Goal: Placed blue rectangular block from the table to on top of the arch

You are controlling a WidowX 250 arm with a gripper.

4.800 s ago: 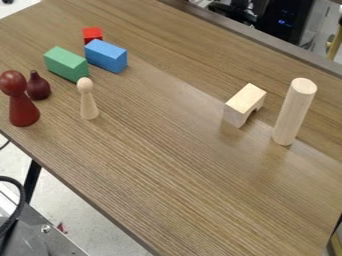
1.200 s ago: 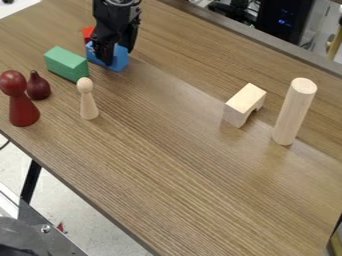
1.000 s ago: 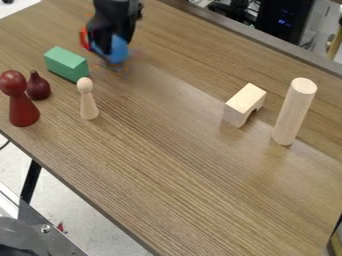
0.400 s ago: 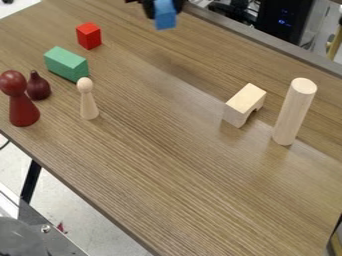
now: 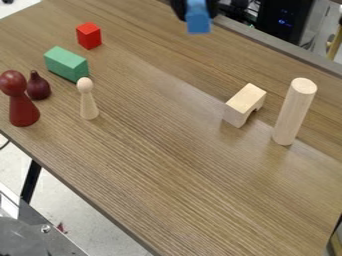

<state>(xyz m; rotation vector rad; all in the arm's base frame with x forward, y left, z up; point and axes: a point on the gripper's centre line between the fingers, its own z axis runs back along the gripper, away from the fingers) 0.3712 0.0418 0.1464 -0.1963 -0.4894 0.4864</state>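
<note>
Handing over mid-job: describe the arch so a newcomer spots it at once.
On the table, at the view's right, stands a tall cylinder. Just left of it is the arch: also pale, but low, boxy and notched underneath.

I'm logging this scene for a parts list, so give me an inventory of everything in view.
Table: 1, brown, across the view
Blue block: 1, blue, held near the top edge
Arch: 1, pale wood, table's right side
Cylinder: 1, pale wood, upright beside the arch
Red block: 1, red, upper left
Green block: 1, green, below the red block
Large peg figure: 1, dark red, far left
Pear-shaped piece: 1, dark red, beside the large figure
Small peg figure: 1, pale wood, below the green block
Equipment: uncounted, black, behind the table
Hand: 1, black, top edge
</note>
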